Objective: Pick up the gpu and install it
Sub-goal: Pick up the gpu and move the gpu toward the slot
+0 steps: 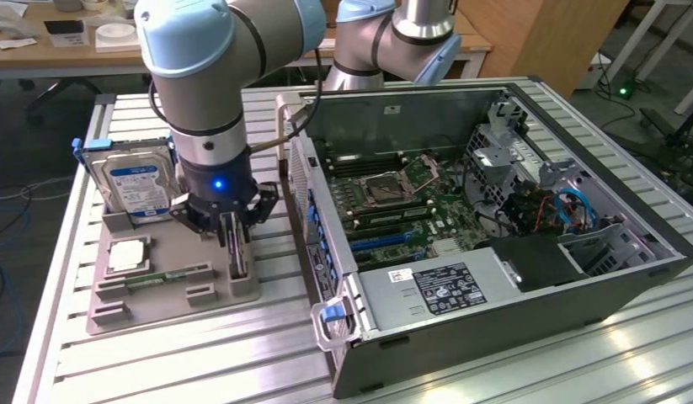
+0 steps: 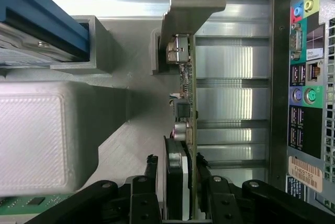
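The gpu [image 1: 239,257] [image 2: 184,111] stands on edge in a slot at the right side of the grey holder [image 1: 155,303], just left of the open computer case [image 1: 493,324]. The gripper [image 1: 231,225] [image 2: 177,162] is lowered over it, fingers [image 2: 152,174] spread to either side, with a slim gap showing beside one.

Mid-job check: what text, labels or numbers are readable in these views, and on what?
"FH2BT82", as best it reads: tan barcode sticker on the computer's rear panel.
Hard drive's blue label: too small to read.
Power supply label: too small to read.
White label by the rear ports: blurred, unreadable.
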You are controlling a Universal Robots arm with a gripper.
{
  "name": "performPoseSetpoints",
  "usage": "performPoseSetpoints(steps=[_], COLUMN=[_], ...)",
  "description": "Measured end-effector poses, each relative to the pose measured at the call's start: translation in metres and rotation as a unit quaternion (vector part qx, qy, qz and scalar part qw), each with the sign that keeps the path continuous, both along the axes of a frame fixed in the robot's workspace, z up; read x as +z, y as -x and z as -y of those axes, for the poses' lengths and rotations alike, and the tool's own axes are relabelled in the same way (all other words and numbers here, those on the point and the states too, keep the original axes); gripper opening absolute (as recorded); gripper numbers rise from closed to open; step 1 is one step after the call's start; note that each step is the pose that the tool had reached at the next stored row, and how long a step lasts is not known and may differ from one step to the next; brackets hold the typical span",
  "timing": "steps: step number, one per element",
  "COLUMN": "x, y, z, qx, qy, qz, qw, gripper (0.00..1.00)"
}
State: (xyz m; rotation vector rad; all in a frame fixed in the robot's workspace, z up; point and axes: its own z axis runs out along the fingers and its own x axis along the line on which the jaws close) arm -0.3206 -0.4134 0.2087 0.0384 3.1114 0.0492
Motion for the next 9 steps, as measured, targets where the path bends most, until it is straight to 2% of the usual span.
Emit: performPoseSetpoints(steps=[9], x=[-0.0003], y=[0.001], z=[0.0], qx=[0.0], qy=[0.0], qz=[0.0], qw=[1.0], gripper=[0.4])
